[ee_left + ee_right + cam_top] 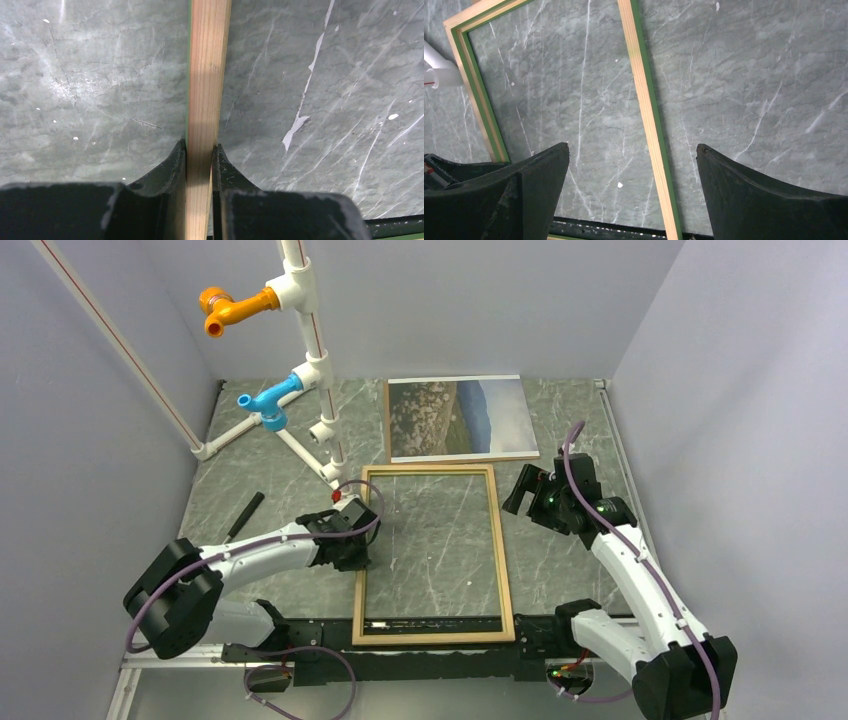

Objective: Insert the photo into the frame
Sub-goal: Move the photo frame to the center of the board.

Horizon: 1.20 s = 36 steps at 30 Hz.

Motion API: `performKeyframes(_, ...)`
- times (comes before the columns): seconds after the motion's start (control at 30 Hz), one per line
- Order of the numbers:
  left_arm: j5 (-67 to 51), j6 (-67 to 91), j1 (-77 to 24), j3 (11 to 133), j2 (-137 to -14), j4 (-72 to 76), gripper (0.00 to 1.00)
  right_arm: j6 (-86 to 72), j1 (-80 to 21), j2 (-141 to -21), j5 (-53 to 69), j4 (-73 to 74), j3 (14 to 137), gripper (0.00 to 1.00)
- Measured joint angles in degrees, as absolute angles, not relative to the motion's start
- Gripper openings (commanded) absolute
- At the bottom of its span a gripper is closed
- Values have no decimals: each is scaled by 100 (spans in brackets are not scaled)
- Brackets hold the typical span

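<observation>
The frame (505, 570), pale wood with no pane, lies flat in the middle of the table, its near end over the black base rail. My left gripper (350, 540) is shut on its left side rail. In the left wrist view the wooden rail (207, 75) runs straight between my pinching fingers (176, 165). My right gripper (528, 492) hovers open well above the table, to the right of the right side rail, and that rail (649, 125), with a green strip beside it, is seen between its wide-spread fingers (544, 170) untouched. The photo (460, 418) lies picture side up beyond the frame's far end.
A white pipe stand (315, 370) with an orange fitting (232, 308) and a blue fitting (265, 400) rises at the back left, one foot close to the frame's far left corner. A black stick (245, 515) lies left of my left arm. Grey walls close in on three sides.
</observation>
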<state>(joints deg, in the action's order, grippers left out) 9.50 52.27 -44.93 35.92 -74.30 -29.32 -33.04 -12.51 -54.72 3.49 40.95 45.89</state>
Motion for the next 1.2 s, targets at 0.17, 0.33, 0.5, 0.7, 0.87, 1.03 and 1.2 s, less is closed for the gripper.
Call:
performKeyframes(0.17, 947, 5247, -4493, 3686, -7553, -2932, 0, -3299, -1251, -5430, 338, 4108, 4591, 100)
performKeyframes(0.33, 947, 5247, -4493, 3686, -7550, -2934, 14, -3299, -1249, -5426, 327, 4108, 4591, 100)
performKeyframes(0.5, 998, 5238, -4525, 3686, -7463, -2963, 71, -3299, -1251, -5430, 333, 4104, 4589, 100)
performKeyframes(0.7, 1291, 5301, -4729, 3726, -6960, -3055, 96, -3297, -1247, -5476, 333, 4095, 4589, 100)
performKeyframes(0.87, 1647, 5000, -4950, 4018, -6646, -3264, 99, -3291, -1247, -5546, 338, 4088, 4589, 100)
performKeyframes(1.03, 1973, 4421, -5271, 4515, -6639, -3398, 99, -3253, -1245, -5782, 408, 4012, 4589, 100)
performKeyframes(1.2, 2206, 3800, -5478, 5052, -6993, -3439, 99, -3247, -1240, -6080, 528, 3898, 4589, 100)
